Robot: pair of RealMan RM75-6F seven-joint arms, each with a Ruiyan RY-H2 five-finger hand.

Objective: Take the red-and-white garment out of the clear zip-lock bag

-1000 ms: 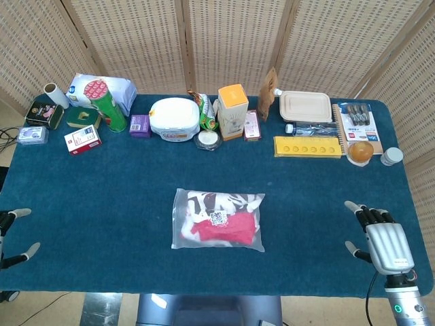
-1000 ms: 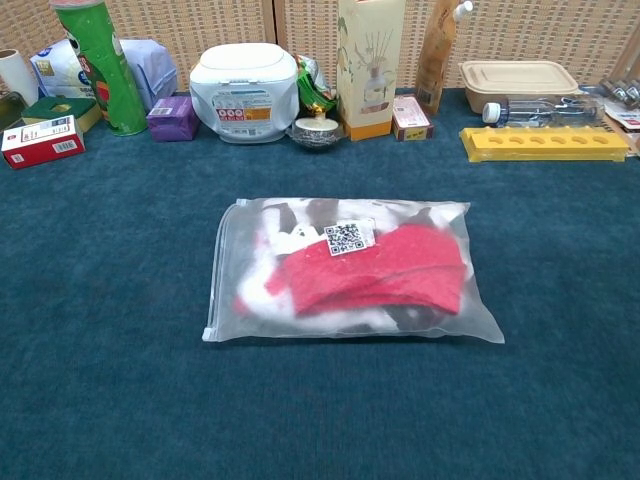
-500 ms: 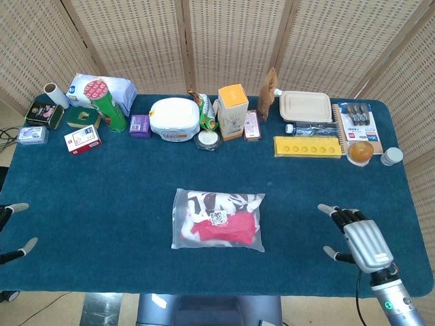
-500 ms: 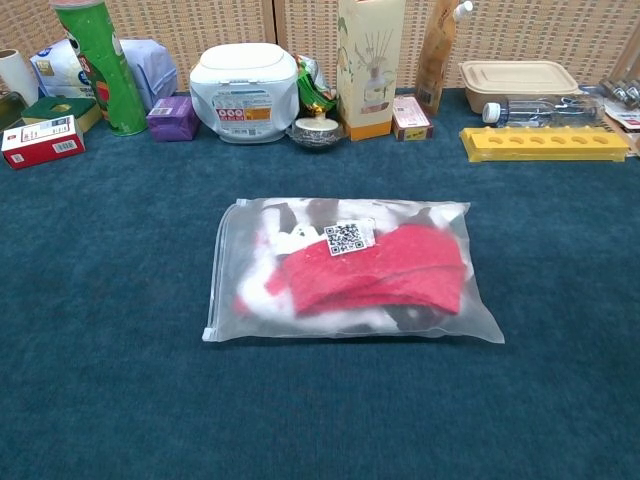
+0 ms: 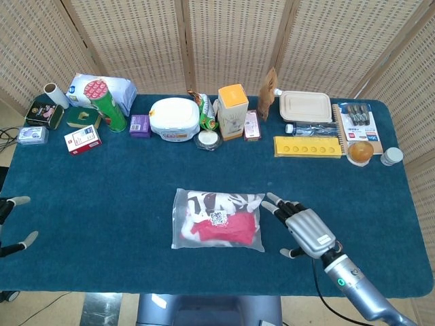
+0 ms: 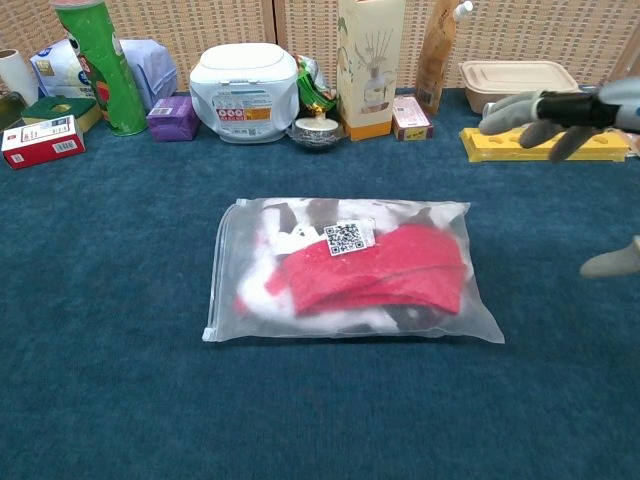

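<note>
The clear zip-lock bag (image 5: 217, 219) (image 6: 350, 268) lies flat at the middle of the blue table, with the folded red-and-white garment (image 5: 226, 226) (image 6: 375, 268) sealed inside under a QR label. My right hand (image 5: 305, 229) (image 6: 570, 120) hovers open just right of the bag, fingers spread and pointing toward its right edge without touching it. At the table's left edge only the fingertips of my left hand (image 5: 13, 224) show, spread apart and empty.
A row of goods lines the far edge: a green can (image 5: 109, 107), a white tub (image 5: 175, 119), an orange-topped carton (image 5: 232, 110), a yellow tray (image 5: 307, 147) and a lunch box (image 5: 305, 106). Blue cloth surrounds the bag on all sides.
My right hand has swept left from the table's right side to just beside the bag and entered the chest view. The left hand and the bag have barely moved.
</note>
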